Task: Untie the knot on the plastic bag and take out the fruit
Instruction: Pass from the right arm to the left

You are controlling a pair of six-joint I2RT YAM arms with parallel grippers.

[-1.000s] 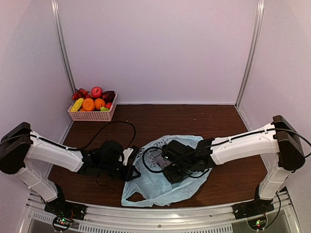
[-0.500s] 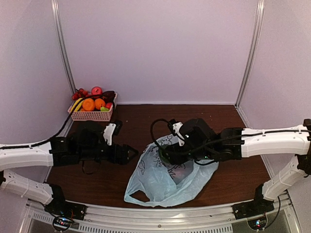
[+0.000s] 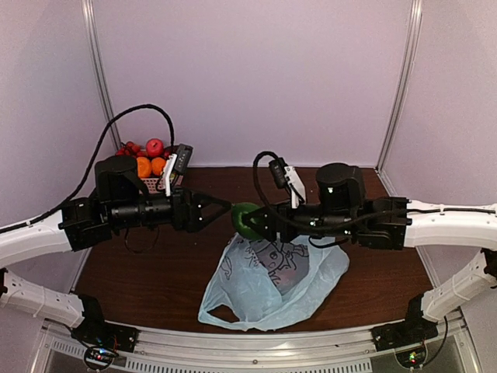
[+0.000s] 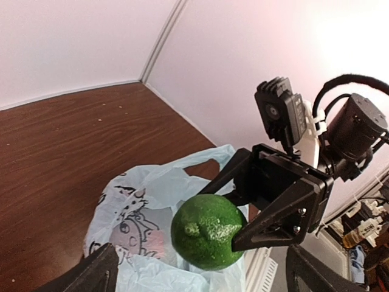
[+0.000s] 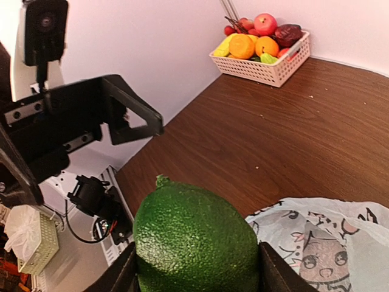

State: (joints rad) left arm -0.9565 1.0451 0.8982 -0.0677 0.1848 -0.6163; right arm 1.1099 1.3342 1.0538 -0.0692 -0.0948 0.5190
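The green fruit [image 3: 247,220] hangs just above the plastic bag [image 3: 268,284] — clamped between the fingers of the right gripper [image 3: 253,224]. The left gripper [image 3: 220,207] faces it from close beside, jaws spread wide and empty. The bag lies slumped on the table [image 3: 155,268].

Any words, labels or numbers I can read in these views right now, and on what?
No readable text in any view.
plastic bag: only black-line cartoon faces; any lettering in the print is too blurred to tell.
pink basket: no label visible.
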